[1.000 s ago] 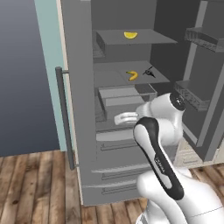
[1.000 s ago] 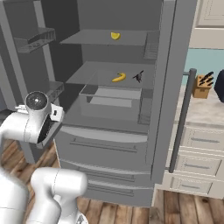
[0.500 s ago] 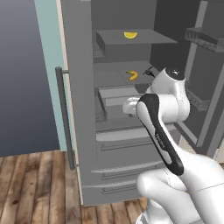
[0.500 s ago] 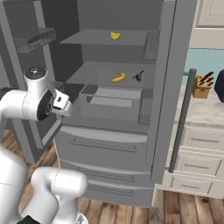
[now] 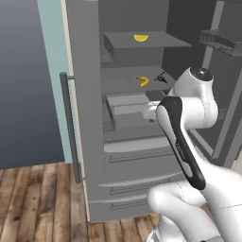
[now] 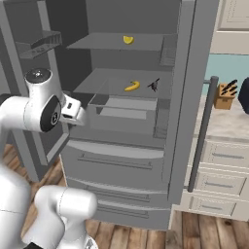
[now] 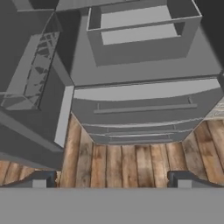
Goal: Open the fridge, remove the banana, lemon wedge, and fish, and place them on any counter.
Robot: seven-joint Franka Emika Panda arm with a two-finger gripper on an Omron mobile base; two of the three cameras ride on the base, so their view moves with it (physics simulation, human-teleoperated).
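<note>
The fridge (image 6: 146, 121) stands with both doors swung wide, its shelves bare to see. One lemon wedge (image 6: 128, 39) sits alone on the top shelf. On the shelf below lie one banana (image 6: 132, 86) and, just beside it to the right, one fish (image 6: 154, 85), small and dark, its outline hard to read. Under them juts a grey crisper bin (image 6: 124, 113), and three lower drawers (image 7: 144, 109) close off the bottom. The gripper (image 7: 112, 179) hangs in front of the fridge, aimed down at drawers and wooden floor (image 7: 131, 162), fingers (image 7: 38, 180) spread wide, nothing between them. The robot's elbow blocks part of the right door in the left base view. Right of the fridge, the surface (image 6: 226, 124) carries a knife block (image 6: 225, 95); a dark object is cut off at the edge.
</note>
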